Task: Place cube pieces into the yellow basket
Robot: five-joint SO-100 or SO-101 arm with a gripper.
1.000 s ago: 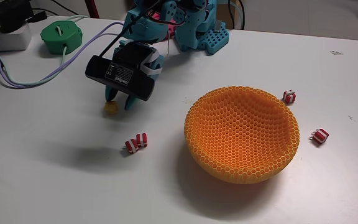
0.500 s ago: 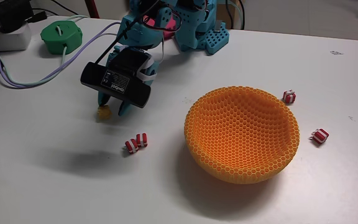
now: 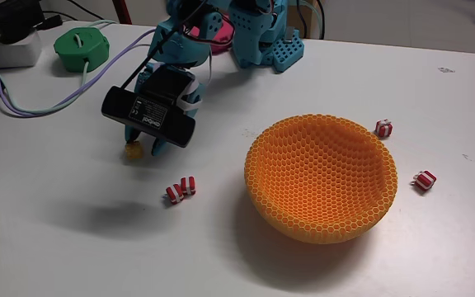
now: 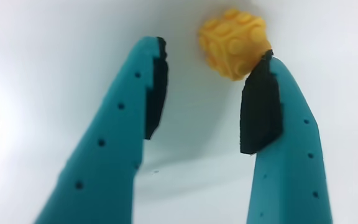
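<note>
A yellow-orange studded cube (image 3: 132, 152) (image 4: 234, 42) lies on the white table just past my fingertips, against the tip of the right finger in the wrist view. My gripper (image 3: 143, 148) (image 4: 211, 52) is open, and nothing sits between its black pads (image 4: 261, 106). Two red-and-white striped pieces rest in front of the arm. Two more, one (image 3: 383, 128) behind and one (image 3: 424, 180) to the right, lie by the yellow basket (image 3: 320, 177). The basket is a large honeycomb bowl standing right of centre in the fixed view.
A green round case (image 3: 81, 47) and grey cables (image 3: 23, 106) lie at the back left. The teal arm base (image 3: 258, 37) stands at the back centre with something pink (image 3: 218, 33) behind it. The table edge runs along the back.
My gripper has moved left and slightly toward the camera. The yellow cube has shifted left along with the fingertips. The striped pieces and basket have not moved.
</note>
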